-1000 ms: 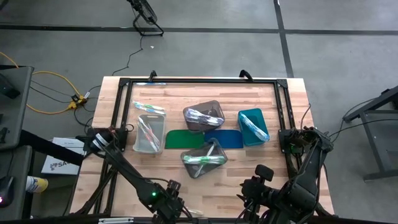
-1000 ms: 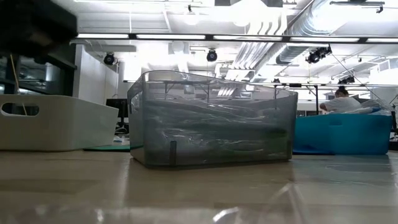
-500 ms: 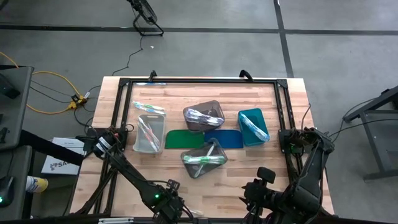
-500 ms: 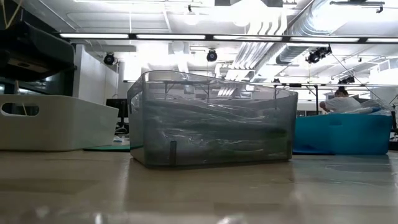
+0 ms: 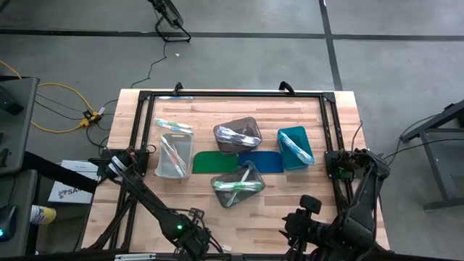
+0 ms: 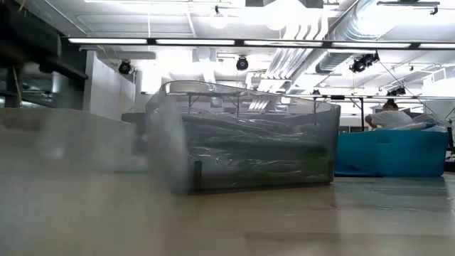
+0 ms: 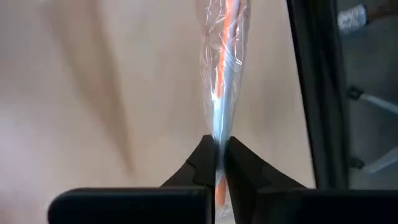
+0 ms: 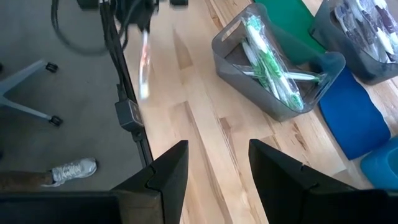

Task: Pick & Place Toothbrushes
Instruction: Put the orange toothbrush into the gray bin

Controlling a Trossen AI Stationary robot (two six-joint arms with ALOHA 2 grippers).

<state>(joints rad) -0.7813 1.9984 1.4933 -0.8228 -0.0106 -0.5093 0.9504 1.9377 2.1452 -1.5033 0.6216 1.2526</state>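
My left gripper is at the table's near edge, shut on one toothbrush, white and orange in a clear wrapper. The right wrist view shows that toothbrush blurred below the left gripper. My right gripper hangs open above the near right of the table and holds nothing. Other toothbrushes lie in the near grey bin, the far grey bin, the clear bin and the teal bin. My left gripper pinches one end of the wrapped toothbrush between its two fingertips, coming steeply from above. The rest of the toothbrush reaches away from the fingers over the tabletop. Whether its far end rests on the wood, I cannot tell.
A green mat and a blue mat lie flat between the bins. A loose wrapped toothbrush lies beyond the clear bin. A black frame runs around the table. Bare wood lies along the near edge.
My left gripper has shut on the toothbrush at the near edge and tipped a little. In the low view the clear wrapper that lay on the near wood is gone from there, and a blur now sweeps across the left of that view.
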